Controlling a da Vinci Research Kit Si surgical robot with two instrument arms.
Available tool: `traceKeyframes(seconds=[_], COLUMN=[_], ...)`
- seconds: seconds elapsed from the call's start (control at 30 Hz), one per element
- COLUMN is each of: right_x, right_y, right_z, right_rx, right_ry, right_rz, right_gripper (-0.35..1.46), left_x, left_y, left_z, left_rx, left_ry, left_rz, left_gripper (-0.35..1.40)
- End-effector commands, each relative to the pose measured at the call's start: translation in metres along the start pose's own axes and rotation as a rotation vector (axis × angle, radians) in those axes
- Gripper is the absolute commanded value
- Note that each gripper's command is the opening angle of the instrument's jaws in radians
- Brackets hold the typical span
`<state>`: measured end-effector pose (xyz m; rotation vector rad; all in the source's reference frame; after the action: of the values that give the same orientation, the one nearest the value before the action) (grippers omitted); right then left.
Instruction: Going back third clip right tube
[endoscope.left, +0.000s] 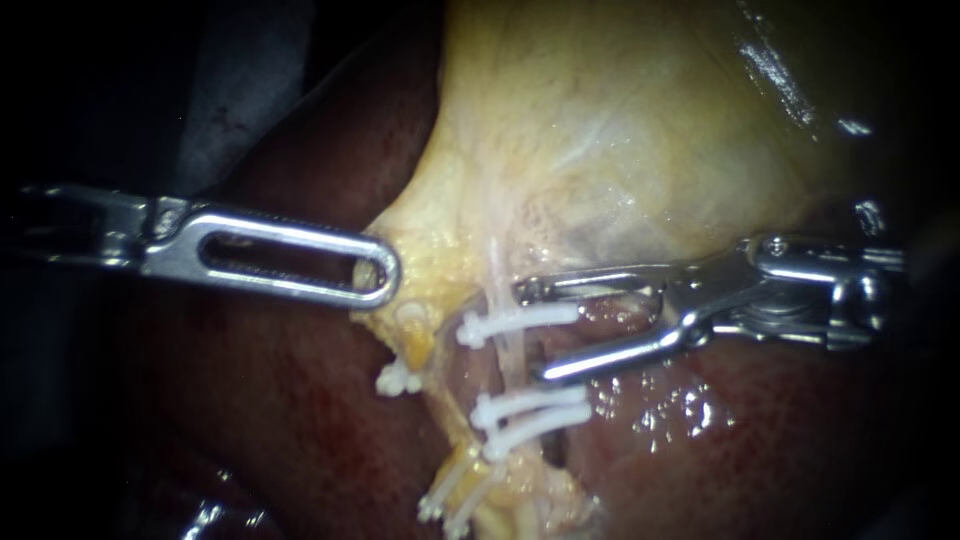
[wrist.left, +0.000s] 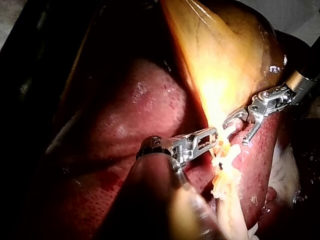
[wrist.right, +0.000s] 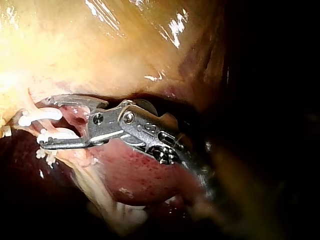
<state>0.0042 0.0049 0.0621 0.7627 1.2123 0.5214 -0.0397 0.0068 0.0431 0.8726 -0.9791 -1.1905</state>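
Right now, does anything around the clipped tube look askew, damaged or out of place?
Nothing stands out. The upper clip and two lower clips cross the right tube neatly; the upper lies between the right instrument's open jaws. No tear shows.

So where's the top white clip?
Endoscope view, centre: the clip sits across the right tube, its end between the right instrument's open jaws, above two more clips.
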Motion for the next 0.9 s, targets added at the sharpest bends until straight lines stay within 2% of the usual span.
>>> traceKeyframes(seconds=[0.03,0.3,0.5,0.7,0.9], right_x=[0.0003,0.0028,0.0047,0.0052,0.0052], right_y=[0.0000,-0.0005,-0.0013,-0.0021,-0.0023], right_z=[-0.0006,-0.0040,-0.0055,-0.0057,-0.0057], right_rx=[-0.004,-0.025,-0.033,-0.037,-0.037], right_ry=[0.002,0.013,0.016,0.018,0.018], right_rz=[-0.004,-0.040,-0.052,-0.055,-0.055], right_gripper=[0.60,0.60,0.60,0.60,0.60], left_x=[0.0000,0.0000,0.0000,0.0001,0.0003], left_y=[0.0000,0.0001,0.0003,0.0008,0.0013], left_z=[0.0000,0.0000,0.0001,0.0003,0.0011], left_rx=[-0.001,-0.001,0.000,-0.002,-0.002], left_ry=[0.000,0.001,0.001,0.000,0.001], left_rz=[0.001,0.001,0.002,0.004,0.007], left_gripper=[-0.35,-0.35,-0.35,-0.35,-0.35])
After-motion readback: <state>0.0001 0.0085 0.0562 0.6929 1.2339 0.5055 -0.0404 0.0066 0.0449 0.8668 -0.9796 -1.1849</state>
